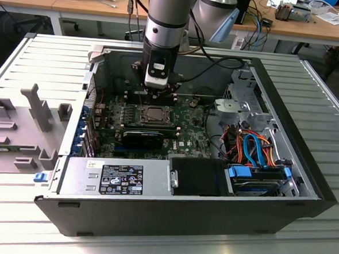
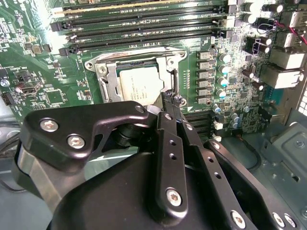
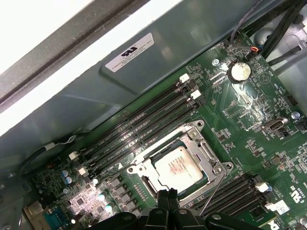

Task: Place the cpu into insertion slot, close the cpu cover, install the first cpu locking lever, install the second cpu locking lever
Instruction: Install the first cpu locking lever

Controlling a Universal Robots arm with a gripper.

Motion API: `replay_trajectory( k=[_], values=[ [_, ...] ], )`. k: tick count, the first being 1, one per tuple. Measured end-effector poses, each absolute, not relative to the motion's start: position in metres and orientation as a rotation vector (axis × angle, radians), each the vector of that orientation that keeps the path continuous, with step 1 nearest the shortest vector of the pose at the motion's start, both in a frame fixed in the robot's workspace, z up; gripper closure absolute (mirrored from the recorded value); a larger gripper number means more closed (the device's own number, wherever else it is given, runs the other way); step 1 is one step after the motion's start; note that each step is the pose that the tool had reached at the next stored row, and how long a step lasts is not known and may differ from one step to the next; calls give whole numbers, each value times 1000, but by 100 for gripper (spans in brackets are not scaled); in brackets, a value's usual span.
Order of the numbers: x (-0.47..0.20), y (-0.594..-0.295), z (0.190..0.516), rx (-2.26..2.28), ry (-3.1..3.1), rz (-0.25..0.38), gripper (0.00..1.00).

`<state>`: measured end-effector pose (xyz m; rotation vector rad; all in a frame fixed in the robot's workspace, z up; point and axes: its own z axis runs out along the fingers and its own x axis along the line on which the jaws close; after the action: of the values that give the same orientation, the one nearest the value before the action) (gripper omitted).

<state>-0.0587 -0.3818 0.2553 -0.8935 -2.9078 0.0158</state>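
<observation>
The cpu (image 3: 180,167) lies flat in the insertion slot (image 1: 155,113) on the green board, silvery top up. The cpu cover (image 3: 204,148) is down around it, and the chip shows through its window (image 2: 139,81). A thin locking lever (image 3: 213,191) rises at a slant from one side of the socket toward my gripper (image 3: 168,193). In the second wrist view that lever (image 2: 173,76) ends right at my gripper (image 2: 171,101), whose black fingers are shut together just above the socket's edge. I cannot tell whether they touch the lever. In the exterior view the gripper (image 1: 160,93) hangs over the socket's far side.
Long black memory slots (image 3: 144,124) run beside the socket on two sides. A black card (image 1: 143,138) stands in front of it. The case wall (image 3: 144,72) is close behind. A drive cage (image 1: 240,102), cables (image 1: 252,146) and the power supply (image 1: 117,178) surround the board.
</observation>
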Motion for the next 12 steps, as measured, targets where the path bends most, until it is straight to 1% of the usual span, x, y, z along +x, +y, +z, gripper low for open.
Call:
replay_trajectory(
  k=[12],
  values=[
    [-59,-382,255,-882,-2912,16,89]
  ],
)
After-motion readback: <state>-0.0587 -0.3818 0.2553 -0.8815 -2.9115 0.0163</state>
